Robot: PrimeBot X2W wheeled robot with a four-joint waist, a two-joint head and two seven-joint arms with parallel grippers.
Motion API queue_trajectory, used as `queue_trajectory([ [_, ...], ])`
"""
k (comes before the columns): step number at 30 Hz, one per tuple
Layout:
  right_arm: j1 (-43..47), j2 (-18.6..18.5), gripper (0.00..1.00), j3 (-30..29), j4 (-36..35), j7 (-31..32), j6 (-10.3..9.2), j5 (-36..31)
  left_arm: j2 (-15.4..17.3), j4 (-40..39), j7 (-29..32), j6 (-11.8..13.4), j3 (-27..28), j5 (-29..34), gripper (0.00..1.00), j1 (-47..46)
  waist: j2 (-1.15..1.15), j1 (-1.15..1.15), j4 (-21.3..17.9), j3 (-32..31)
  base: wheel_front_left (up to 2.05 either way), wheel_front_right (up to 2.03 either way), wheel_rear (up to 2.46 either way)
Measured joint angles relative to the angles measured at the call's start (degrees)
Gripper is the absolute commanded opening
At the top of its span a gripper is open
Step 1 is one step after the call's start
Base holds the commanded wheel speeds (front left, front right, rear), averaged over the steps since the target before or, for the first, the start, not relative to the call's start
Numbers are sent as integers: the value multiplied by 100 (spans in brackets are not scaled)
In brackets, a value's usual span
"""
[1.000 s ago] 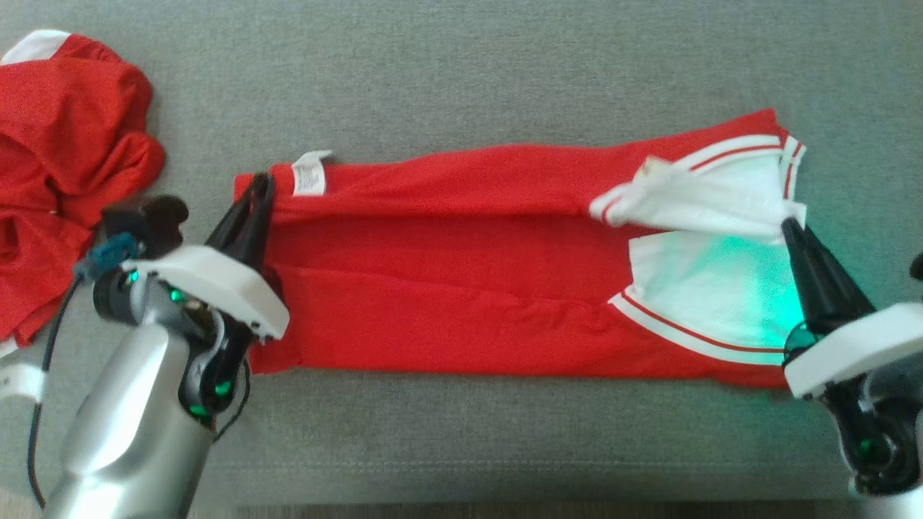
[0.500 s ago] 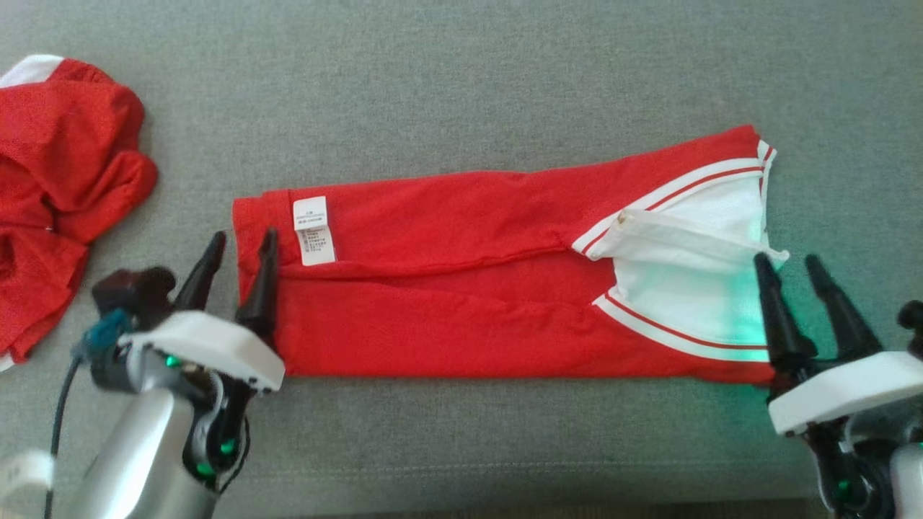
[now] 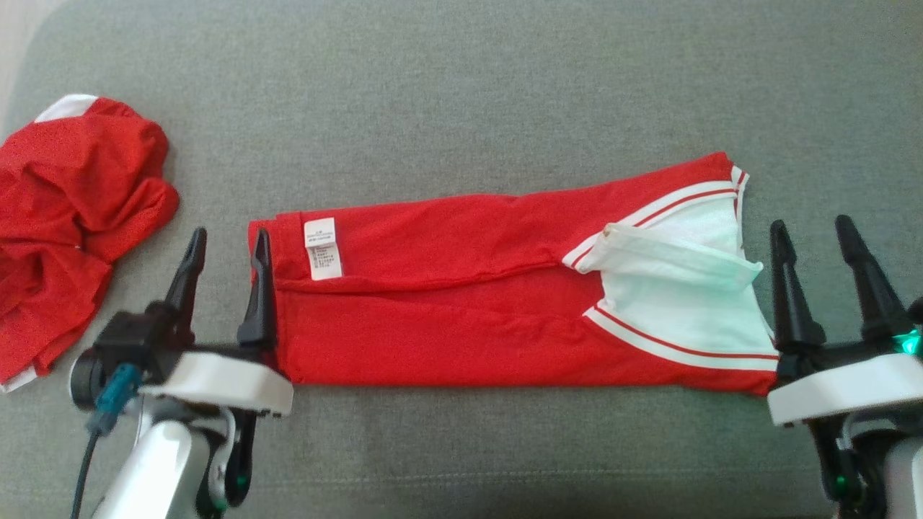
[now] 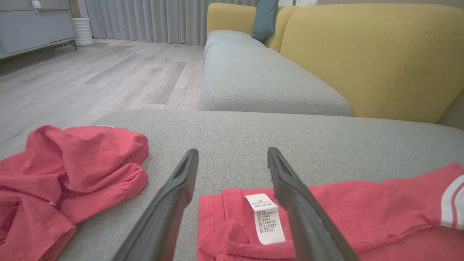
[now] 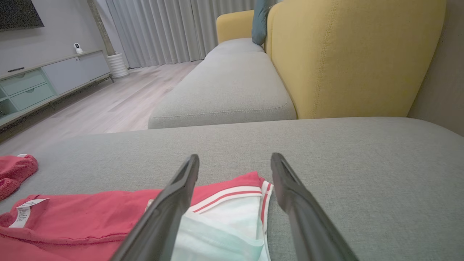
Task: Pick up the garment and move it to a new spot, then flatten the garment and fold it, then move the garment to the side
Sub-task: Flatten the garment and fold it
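The garment (image 3: 461, 303) is red with white striped trim, folded into a long band across the grey cushion (image 3: 461, 86). A white care label (image 3: 323, 247) marks its left end, and a white panel lies at its right end. My left gripper (image 3: 227, 241) stands open at the garment's left edge, nothing between its fingers. At the right end my right gripper (image 3: 809, 232) is open too, just off the cloth. In the left wrist view the label end of the garment (image 4: 232, 221) lies under that gripper (image 4: 232, 154). The right wrist view shows the white trimmed end of the garment (image 5: 224, 214) below my right gripper (image 5: 235, 159).
A second red garment (image 3: 68, 216) lies crumpled at the cushion's left edge, also in the left wrist view as a heap (image 4: 61, 174). A yellow sofa back (image 5: 355, 54) rises behind the cushion. Wooden floor (image 4: 90, 79) lies beyond the left edge.
Both grippers opened and let go of the garment's ends, then rose. The garment now lies flat as a folded band. The head camera has shifted, so the scene sits lower in view.
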Motion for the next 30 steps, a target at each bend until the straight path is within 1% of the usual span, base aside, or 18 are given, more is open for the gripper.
queue_trajectory([
  [6, 69, 21, 100, 160, 0, 88, 0, -23, 87, -221, 13, 116, -41, 69, 100, 280, 0, 0, -13, -135, 0, 0, 0],
  [18, 112, 18, 100, 89, 109, 147, 0, 35, 131, -308, 58, 122, -135, 69, 100, 290, 0, 0, 30, -59, 0, 0, 0],
  [21, 64, -9, 100, -93, 390, 196, 0, 80, 132, -308, 58, 120, -149, 70, 100, 260, 0, 0, 54, 19, 0, 0, 0],
  [24, -133, -92, 100, -275, 831, 269, 0, 145, 131, -309, 57, 116, -176, 119, 100, 155, 0, 1, 91, 123, 0, 0, 0],
  [29, -714, -347, 100, -261, 1550, 389, 0, 240, 107, -307, 51, 58, -215, 154, 100, -146, 0, 1, 162, 363, 0, 0, 0],
  [30, -942, -432, 100, -202, 1860, 558, 0, 265, 90, -292, 49, 7, -235, 162, 100, -250, 0, 1, 194, 459, 0, 0, 0],
])
